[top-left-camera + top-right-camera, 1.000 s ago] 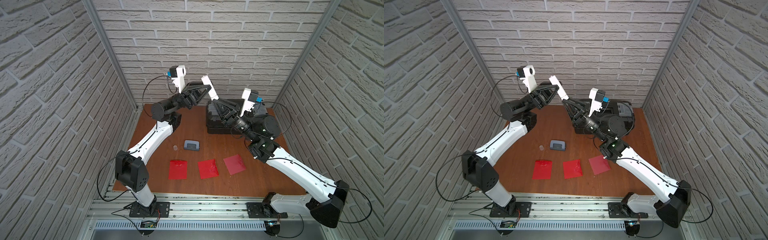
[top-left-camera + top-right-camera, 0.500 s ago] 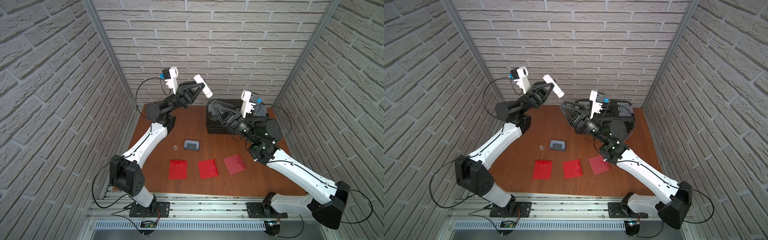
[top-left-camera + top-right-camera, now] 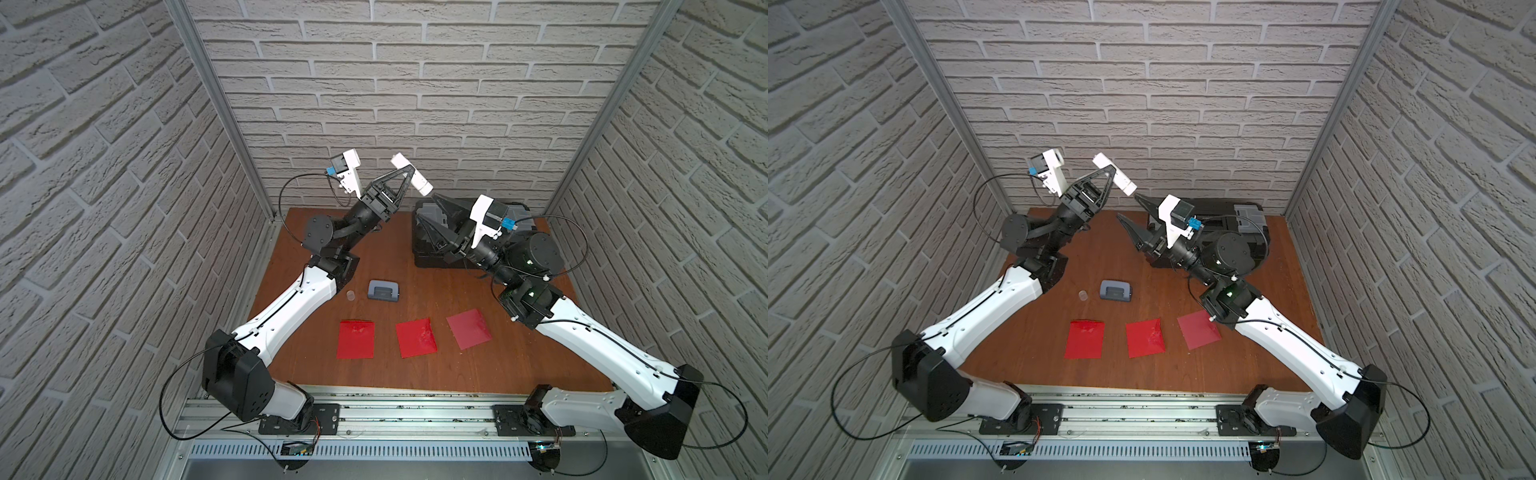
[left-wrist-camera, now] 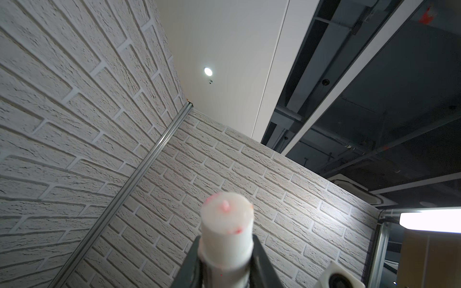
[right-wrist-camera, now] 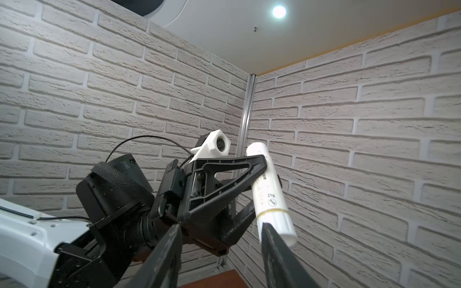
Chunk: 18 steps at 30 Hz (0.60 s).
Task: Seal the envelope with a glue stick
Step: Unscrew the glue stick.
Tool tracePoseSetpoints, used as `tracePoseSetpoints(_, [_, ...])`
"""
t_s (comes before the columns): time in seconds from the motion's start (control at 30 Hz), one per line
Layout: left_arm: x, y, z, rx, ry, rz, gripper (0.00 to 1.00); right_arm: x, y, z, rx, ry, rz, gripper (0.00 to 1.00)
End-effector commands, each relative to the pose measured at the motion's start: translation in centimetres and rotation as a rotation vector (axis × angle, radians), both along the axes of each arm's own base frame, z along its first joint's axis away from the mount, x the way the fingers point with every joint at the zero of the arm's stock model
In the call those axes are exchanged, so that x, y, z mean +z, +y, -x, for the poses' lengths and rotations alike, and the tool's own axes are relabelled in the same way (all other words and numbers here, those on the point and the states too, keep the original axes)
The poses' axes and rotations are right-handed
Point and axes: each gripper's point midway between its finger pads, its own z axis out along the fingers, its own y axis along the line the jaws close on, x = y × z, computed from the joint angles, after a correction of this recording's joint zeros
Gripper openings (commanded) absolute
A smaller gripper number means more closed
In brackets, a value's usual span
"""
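My left gripper [image 3: 409,174] is raised high near the back wall and shut on the white glue stick [image 3: 422,187], which lies crosswise between its fingers. The stick's bare glue end [image 4: 226,207], flecked with red, points up in the left wrist view. My right gripper [image 3: 428,208] stands open just below and to the right, one fingertip [image 5: 268,230] by the stick's base end [image 5: 277,224], nothing between the jaws. Three red envelopes [image 3: 356,339] [image 3: 416,337] [image 3: 469,328] lie flat in a row on the brown table [image 3: 415,374].
A grey-blue hole punch [image 3: 383,289] sits mid-table with a small translucent cap [image 3: 351,295] to its left. A black case [image 3: 428,253] stands at the back right under the right arm. Brick walls close in on three sides.
My right gripper, shut at the stick's base end a second ago, has opened. The left arm shifted slightly left, still holding the stick up.
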Motion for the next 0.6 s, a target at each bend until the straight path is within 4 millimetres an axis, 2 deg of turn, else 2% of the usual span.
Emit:
tracePoseSetpoints(0.0, [0.8,0.32,0.11,0.036,-0.008,0.033,0.0,2.04,-0.06,1.0,-0.045,-0.193,0.017,0.53])
tracePoseSetpoints(0.57, [-0.18,0.24,-0.25,0.05,0.023,0.014,0.0,1.58,0.08,0.27,-0.065,-0.166,0.028,0.49])
